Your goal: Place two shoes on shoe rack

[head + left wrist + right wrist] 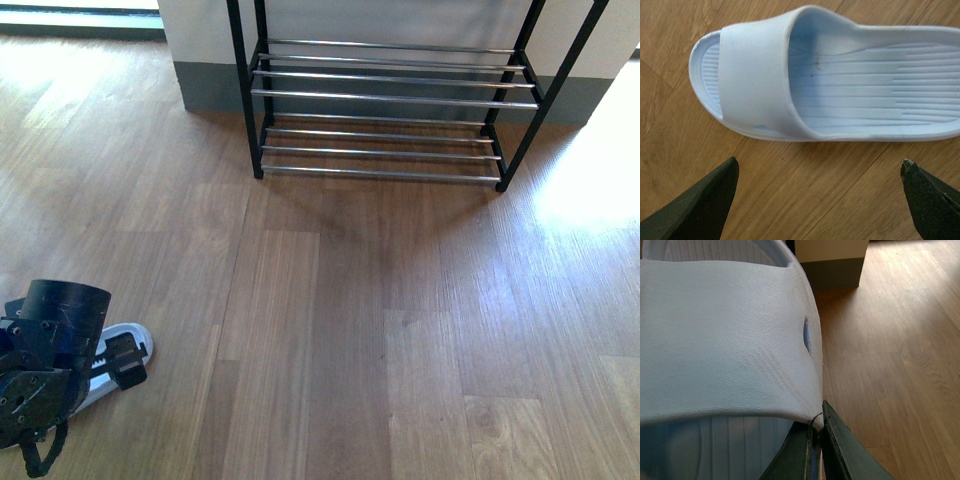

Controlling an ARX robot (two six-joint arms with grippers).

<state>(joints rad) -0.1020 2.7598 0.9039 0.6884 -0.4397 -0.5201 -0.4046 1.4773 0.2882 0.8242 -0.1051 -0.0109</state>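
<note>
The shoes here are two light blue slide slippers. One slipper (830, 80) lies flat on the wooden floor, sole down, and shows in the front view at the bottom left (135, 336) under my left arm. My left gripper (820, 175) hovers beside it, open, its fingers (705, 205) wide apart over bare floor. My right gripper (816, 426) is shut on the side edge of the other slipper (725, 340), whose wide strap fills the right wrist view. The shoe rack (390, 73) stands at the far wall with bare chrome rod shelves. The right arm is outside the front view.
Wooden floor (350, 320) stretches between me and the rack. A white wall with a grey skirting (205, 85) runs behind the rack, and a wall corner (832, 265) shows beyond the held slipper. Bright sunlight falls on the floor at the right (590, 180).
</note>
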